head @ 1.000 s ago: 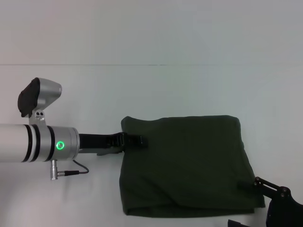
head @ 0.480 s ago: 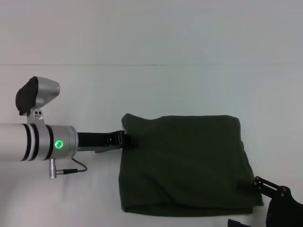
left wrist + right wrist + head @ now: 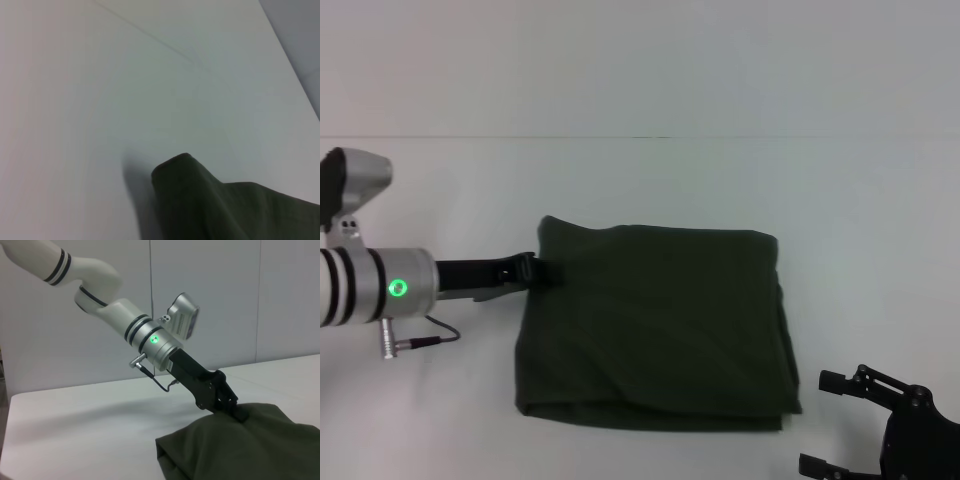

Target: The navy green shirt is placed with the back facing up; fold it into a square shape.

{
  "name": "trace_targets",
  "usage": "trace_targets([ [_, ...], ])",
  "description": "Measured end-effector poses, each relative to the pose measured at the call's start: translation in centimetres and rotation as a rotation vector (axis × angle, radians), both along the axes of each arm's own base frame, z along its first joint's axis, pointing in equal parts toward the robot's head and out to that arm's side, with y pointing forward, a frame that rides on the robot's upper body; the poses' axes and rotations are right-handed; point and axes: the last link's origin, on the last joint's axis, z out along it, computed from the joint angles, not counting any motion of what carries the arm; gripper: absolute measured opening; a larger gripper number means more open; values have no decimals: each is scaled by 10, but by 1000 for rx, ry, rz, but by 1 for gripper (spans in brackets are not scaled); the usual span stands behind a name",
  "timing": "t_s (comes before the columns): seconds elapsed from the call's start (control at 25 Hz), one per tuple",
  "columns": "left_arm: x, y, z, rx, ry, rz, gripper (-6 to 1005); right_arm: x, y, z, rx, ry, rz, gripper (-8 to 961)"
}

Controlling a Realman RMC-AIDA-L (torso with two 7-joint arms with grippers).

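Observation:
The navy green shirt (image 3: pixel 655 325) lies folded into a rough square on the white table, plain side up. My left gripper (image 3: pixel 542 270) is at the upper part of its left edge, shut on the cloth. In the right wrist view the same gripper (image 3: pixel 236 411) pinches the shirt (image 3: pixel 235 450) at its raised edge. A folded corner of the shirt (image 3: pixel 200 200) shows in the lower right of the left wrist view. My right gripper (image 3: pixel 822 422) stands open near the table's front right, a little apart from the shirt's lower right corner, holding nothing.
The white table (image 3: pixel 650 180) runs bare behind and to both sides of the shirt. A seam line (image 3: pixel 640 137) crosses it farther back. The left arm's silver wrist and cable (image 3: pixel 390 300) lie low over the table at the left.
My left gripper has drawn back to the left and dragged the folded shirt with it. The shirt's lower right corner has slid away from my right gripper, which now stands free of it.

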Motion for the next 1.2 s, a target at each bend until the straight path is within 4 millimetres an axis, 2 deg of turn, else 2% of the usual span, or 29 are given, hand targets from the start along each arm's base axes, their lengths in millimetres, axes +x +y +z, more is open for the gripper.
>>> trace_targets([
  [0.2,-14,2,17,42,13,27,95,-1,2,0,2,0,4,934],
  [0.52,-22,-1,17,146,20,31,115,-3,5,0,4,-2,10,935],
  [0.76,-24,-10,21,134,18,-31,129,-4,6,-1,6,0,12,935],
  [0.96,-24,-19,37,191,20,-145,351,-6,10,-1,13,5,12,935],
  [1.12,-20,-30,59,268,10,-295,538,-8,16,0,36,22,5,935],
  [1.16,-17,-39,67,282,4,-391,585,-9,18,0,45,29,3,935],
  [1.2,-17,-39,67,282,4,-391,602,-11,21,1,60,36,1,935],
])
